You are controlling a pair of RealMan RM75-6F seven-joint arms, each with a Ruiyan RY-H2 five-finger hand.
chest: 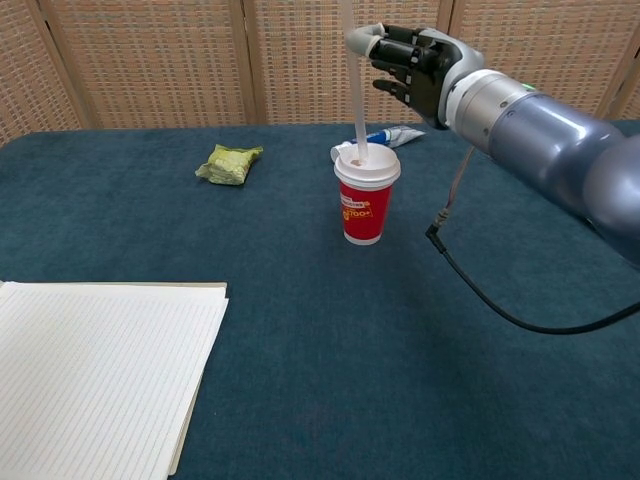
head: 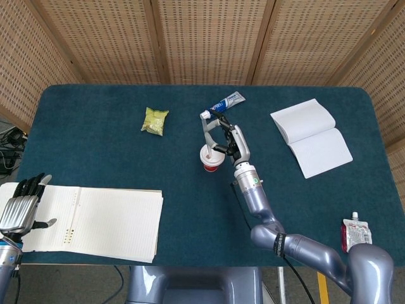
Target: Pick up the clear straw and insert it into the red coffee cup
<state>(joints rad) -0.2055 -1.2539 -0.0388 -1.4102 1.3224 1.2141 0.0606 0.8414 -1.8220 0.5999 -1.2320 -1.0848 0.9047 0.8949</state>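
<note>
Chest view gives the clearest reading of progress: the clear straw (chest: 357, 110) stands nearly upright with its lower end at the hole in the white lid of the red coffee cup (chest: 366, 203), and the right hand (chest: 412, 62) grips it high up, fingers (chest: 392, 52) curled around the shaft. So the pickup is done and the tip appears to have entered the lid — what seems left is pushing the straw further down and letting go, though how deep it already sits cannot be told. The cup stands about mid-desk, nearer the far edge, with a toothpaste tube (head: 226, 102) just behind it toward that edge. Head view shows what the chest view misses — the left hand (head: 20, 208) hovering at the desk's (head: 101, 158) near-left corner over the lined notepad (head: 95, 221), fingers loosely spread and holding nothing, plus an open booklet (head: 311, 137) toward the far-right corner and a small pouch (head: 355, 232) at the near-right edge. From above, though, the straw is nearly lost against the hand. Both views show a green snack packet (chest: 229, 163) left of the cup.
</note>
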